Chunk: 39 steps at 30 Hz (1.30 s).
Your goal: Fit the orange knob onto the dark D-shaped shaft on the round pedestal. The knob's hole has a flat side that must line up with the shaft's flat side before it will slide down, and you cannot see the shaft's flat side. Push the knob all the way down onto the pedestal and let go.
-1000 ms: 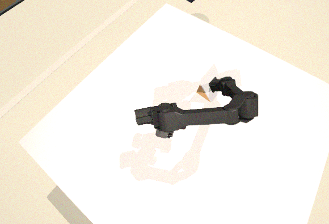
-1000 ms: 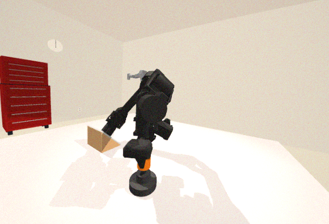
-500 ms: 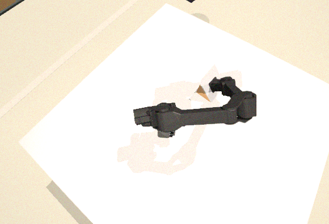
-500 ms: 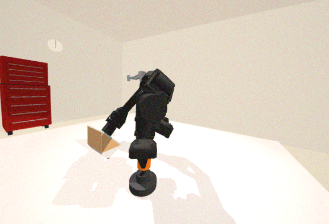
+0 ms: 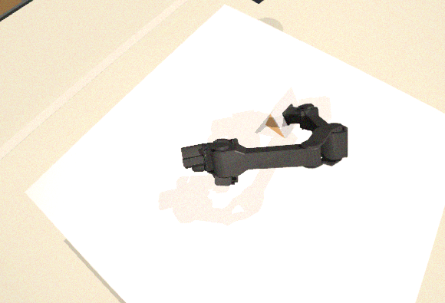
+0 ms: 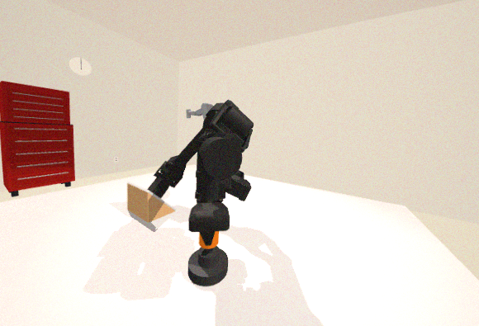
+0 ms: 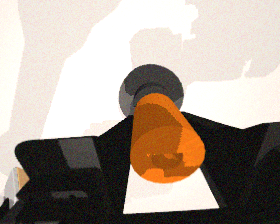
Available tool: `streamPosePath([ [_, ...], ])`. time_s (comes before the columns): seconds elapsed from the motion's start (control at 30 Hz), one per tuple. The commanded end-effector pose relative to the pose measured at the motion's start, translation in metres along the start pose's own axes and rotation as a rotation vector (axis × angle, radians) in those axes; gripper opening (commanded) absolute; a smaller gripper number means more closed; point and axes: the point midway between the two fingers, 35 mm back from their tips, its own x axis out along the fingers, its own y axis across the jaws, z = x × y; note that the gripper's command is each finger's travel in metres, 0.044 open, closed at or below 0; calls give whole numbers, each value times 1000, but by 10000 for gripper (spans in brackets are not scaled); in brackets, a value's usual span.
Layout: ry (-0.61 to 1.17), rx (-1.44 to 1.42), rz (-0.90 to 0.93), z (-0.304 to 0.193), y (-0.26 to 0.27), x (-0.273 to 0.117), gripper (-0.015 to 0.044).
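Observation:
My gripper is shut on the orange knob, which stands roughly upright between the fingers. The round dark pedestal is directly below the knob in the exterior view. Its narrow dark raised centre reaches up close to the knob's lower edge, and the wide base stays clearly below the knob. In the wrist view the knob's lower end overlaps the pedestal's centre. The shaft's flat side and the knob's hole are hidden, and I cannot tell whether the shaft is inside. In the top view the arm hides knob and pedestal.
A wedge-like object with tan and clear faces is beside the far end of the arm. The white table carries the arm's shadows. A red tool cabinet stands beyond the table.

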Motion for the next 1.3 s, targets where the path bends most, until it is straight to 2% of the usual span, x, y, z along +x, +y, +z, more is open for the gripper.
streamPosePath([
  [0.0,-1,-6,-2,1,1,0,0],
  [1.27,-1,-33,-2,1,1,-3,0],
])
